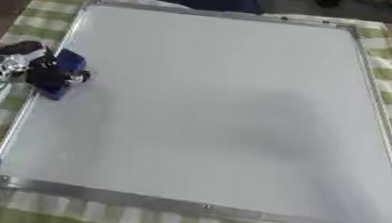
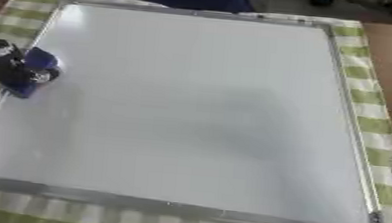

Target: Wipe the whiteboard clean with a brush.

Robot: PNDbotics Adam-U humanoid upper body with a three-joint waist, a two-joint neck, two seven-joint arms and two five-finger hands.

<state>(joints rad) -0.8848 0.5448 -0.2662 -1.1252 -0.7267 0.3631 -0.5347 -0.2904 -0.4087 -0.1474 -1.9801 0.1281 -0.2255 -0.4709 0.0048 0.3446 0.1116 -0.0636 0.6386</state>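
Blue brush (image 1: 62, 73), long axis running up-frame, sits at the left edge of the whiteboard (image 1: 217, 110) with the left hand (image 1: 38, 68) curled round it, so all unwiped board lies to its right; right hand partly visible at the right edge.

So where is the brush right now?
The brush sits at the whiteboard's left edge, upper part, held in the left robot hand.

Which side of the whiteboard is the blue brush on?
The left side: the blue brush sits by the whiteboard left edge, held by the left robot hand.
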